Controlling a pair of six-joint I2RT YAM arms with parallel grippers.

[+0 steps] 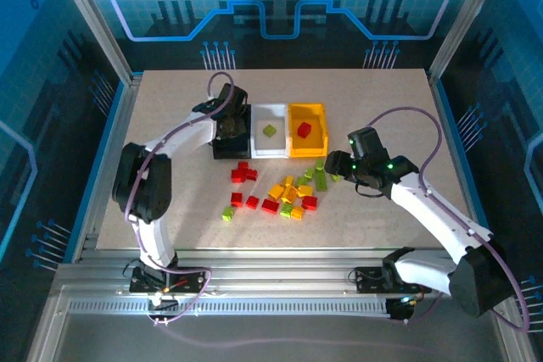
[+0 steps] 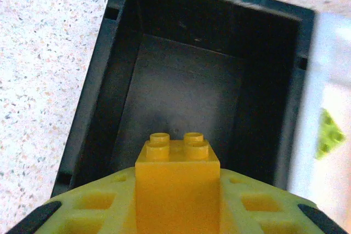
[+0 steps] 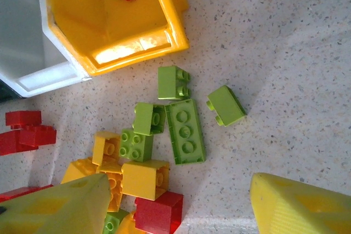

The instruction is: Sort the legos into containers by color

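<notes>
No legible text, no labels, numbers or signs

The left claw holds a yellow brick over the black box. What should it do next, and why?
Probably open the left claw and drop the yellow brick. It hangs over the black bin, which looks bare, while the white bin holds a green brick and the yellow bin a red brick.
</notes>
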